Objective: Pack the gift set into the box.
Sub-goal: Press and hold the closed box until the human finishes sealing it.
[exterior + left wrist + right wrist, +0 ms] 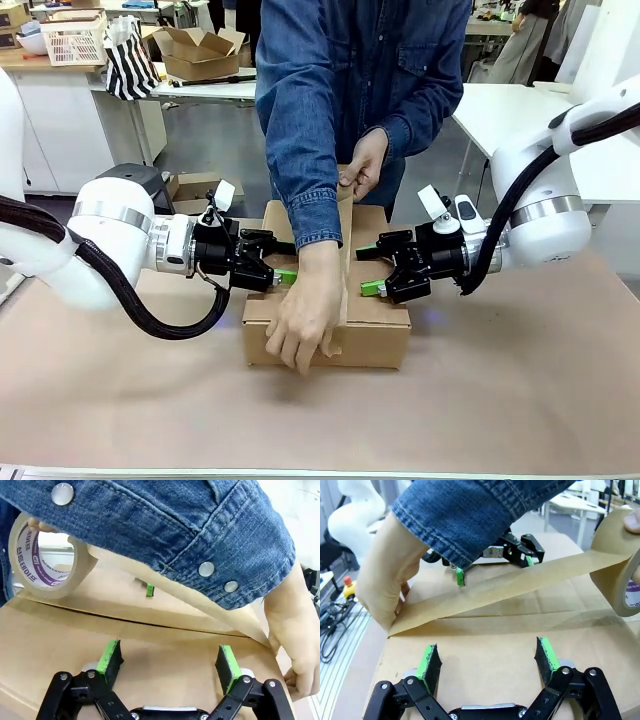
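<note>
The box [372,332] lies in the middle of the table with its top flaps shut; the gift set is hidden. A person's hand [305,322] presses brown tape [520,587] onto the box's near edge. The other hand holds the tape roll [44,555] over the far edge. From the left, my left gripper [283,260] stands open, low over the box top [60,630]. My right gripper [368,270] faces it from the right, open too, fingers spread over the flap [485,650]. The left gripper [494,568] appears beyond the tape in the right wrist view.
Brown paper covers the table [520,400] around the box. The person's denim sleeve [165,525] hangs between the two grippers. Behind stand a white table [500,110], an open carton [200,50], a basket [75,38] and a striped bag [130,62].
</note>
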Controlling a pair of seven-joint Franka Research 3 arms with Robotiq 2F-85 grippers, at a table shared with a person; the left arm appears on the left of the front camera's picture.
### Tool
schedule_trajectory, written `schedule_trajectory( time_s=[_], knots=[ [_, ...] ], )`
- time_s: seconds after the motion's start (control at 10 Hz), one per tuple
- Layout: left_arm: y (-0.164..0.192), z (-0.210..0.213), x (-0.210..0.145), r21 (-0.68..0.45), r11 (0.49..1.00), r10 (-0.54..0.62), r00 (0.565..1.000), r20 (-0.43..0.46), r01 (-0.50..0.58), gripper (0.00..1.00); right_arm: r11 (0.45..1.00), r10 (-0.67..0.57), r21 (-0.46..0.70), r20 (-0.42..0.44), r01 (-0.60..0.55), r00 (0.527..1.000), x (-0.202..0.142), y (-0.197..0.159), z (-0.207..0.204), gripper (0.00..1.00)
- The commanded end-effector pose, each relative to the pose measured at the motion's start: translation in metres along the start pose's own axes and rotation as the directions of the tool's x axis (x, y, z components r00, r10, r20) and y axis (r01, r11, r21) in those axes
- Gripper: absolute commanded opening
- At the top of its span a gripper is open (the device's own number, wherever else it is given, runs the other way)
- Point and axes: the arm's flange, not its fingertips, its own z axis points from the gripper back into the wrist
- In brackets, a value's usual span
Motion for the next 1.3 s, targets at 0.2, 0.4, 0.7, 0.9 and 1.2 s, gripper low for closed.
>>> schedule_trajectory(
  time_s=[0.2,0.4,0.7,0.9,1.2],
  knots=[
    [-0.0001,0.0015,-0.0001,-0.001,1.000,-0.007,1.000,-0.015,0.007,1.00,1.000,0.013,-0.002,-0.003,-0.013,1.000,-0.0008,0.0006,0.0003,1.00],
    [-0.0001,0.0015,-0.0001,-0.001,1.000,-0.007,1.000,-0.015,0.007,1.00,1.000,0.013,-0.002,-0.003,-0.013,1.000,-0.0008,0.0006,0.0003,1.00],
    [-0.0001,0.0015,-0.0001,-0.001,1.000,-0.007,1.000,-0.015,0.007,1.00,1.000,0.013,-0.002,-0.003,-0.013,1.000,-0.0008,0.0006,0.0003,1.00],
    [-0.0001,0.0015,-0.0001,-0.001,1.000,-0.007,1.000,-0.015,0.007,1.00,1.000,0.013,-0.002,-0.003,-0.013,1.000,-0.0008,0.0006,0.0003,1.00],
    [-0.0001,0.0015,-0.0001,-0.001,1.000,-0.007,1.000,-0.015,0.007,1.00,1.000,0.013,-0.002,-0.003,-0.013,1.000,-0.0008,0.0006,0.0003,1.00]
  ],
)
